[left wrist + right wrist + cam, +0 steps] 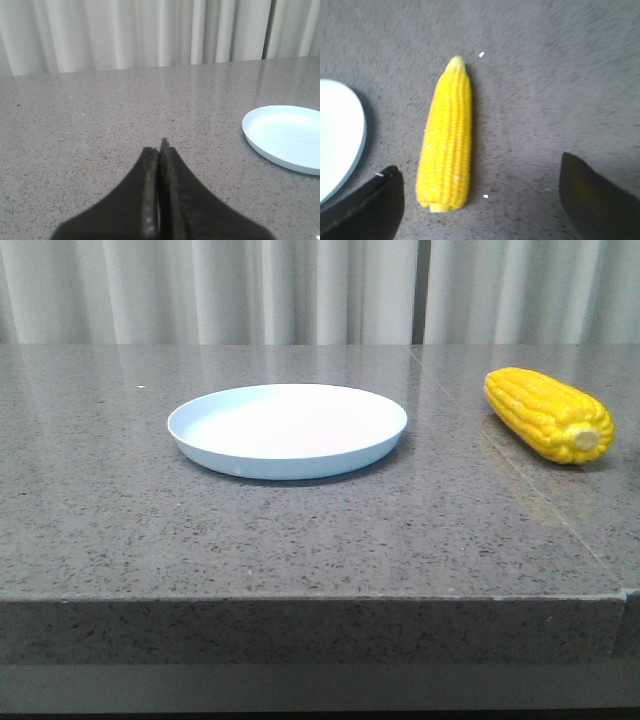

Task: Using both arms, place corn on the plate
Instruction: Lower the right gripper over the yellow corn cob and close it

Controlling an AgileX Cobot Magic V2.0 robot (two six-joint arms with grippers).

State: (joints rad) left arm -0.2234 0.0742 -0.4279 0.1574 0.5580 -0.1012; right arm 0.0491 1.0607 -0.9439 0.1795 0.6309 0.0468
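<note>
The yellow corn lies on the grey stone table at the right, its pale stub end toward the front. The pale blue plate sits empty in the middle of the table. Neither gripper shows in the front view. In the right wrist view my right gripper is open and hangs above the table, with the corn lying between its spread fingers, nearer the one by the plate. In the left wrist view my left gripper is shut and empty above bare table, with the plate off to its side.
The grey speckled table has a front edge close to the camera and a seam running along its right part near the corn. White curtains hang behind the table.
</note>
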